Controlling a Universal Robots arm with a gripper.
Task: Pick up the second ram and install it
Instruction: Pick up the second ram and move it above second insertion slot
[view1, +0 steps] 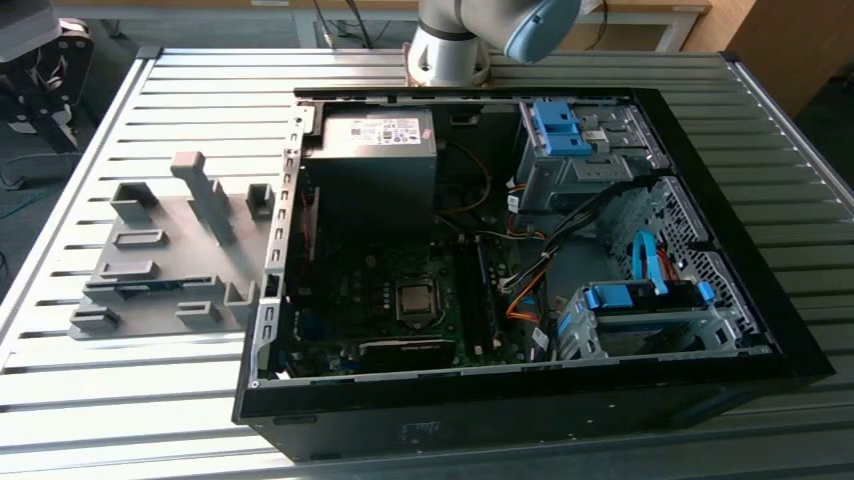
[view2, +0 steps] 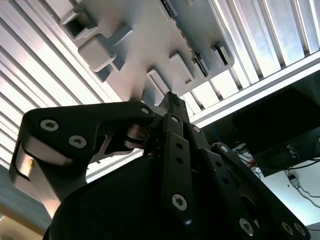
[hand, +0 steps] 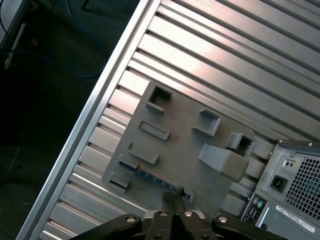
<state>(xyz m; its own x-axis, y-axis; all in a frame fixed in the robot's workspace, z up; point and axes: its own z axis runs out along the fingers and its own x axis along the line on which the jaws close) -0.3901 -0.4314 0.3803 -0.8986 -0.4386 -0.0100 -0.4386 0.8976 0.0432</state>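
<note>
Second ram (hand: 150, 176): a slim blue stick seated in a slot along one side of the grey slotted holder (hand: 180, 135). The holder rests on the ribbed table (view1: 187, 100), to the exterior view's left of the open computer case (view1: 534, 400).

Tool (hand: 172, 196): fingers pressed together with nothing between them. In the first wrist view it hangs above the holder, its tips in line with one end of the stick but apart from it.

Arm (view1: 447, 50): its column stands beyond the case in the exterior view.

Progress: judging from this layout, the pick-up has not yet begun, since the stick sits in its slot untouched. Grasping it, carrying it to the motherboard (view1: 400, 300) and seating it in a memory slot are all left. Whether another stick already occupies the board cannot be told.
</note>
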